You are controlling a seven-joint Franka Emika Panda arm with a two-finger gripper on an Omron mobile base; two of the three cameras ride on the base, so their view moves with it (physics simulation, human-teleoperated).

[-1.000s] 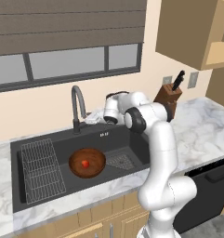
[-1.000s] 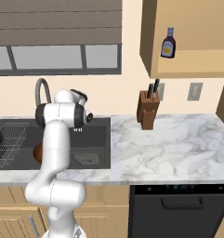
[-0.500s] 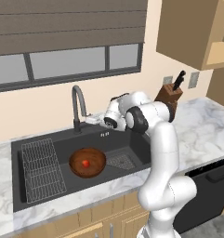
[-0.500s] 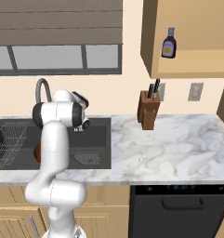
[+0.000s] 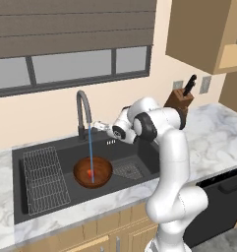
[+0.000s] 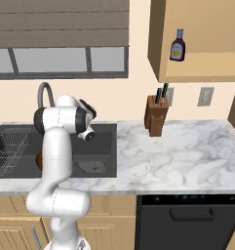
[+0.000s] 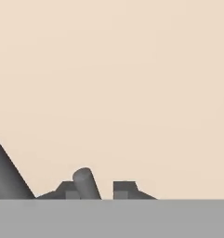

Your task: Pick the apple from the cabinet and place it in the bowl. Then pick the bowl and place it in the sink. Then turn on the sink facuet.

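So the hand (image 5: 103, 127) is up by the faucet (image 5: 82, 109), fingers closed down at the small side lever (image 7: 85, 182), which pokes up as a grey stub between the two tips (image 7: 125, 189) in the hand view. Can't really tell if it's truly pinched or just touched, since the bottom of that view cuts the tips off and the rest is plain beige wall. In the left base view the hand is small and half lost against the arm's white wrist, so the fingers are hard to make out there. From the right side the arm blocks most of it: just the top of the faucet's arch (image 6: 44, 93) peeks out over the shoulder, and a sliver of the bowl (image 6: 39, 158) shows behind the arm. The faucet stands upright with its arch curving forward over the sink (image 5: 21, 162), and a thin blue stream drops straight down into the bowl (image 5: 93, 173). The bowl sits on the sink floor, right of the wire rack (image 5: 44, 178), with the apple (image 5: 90, 173) inside it, a tiny red blob by the stream.
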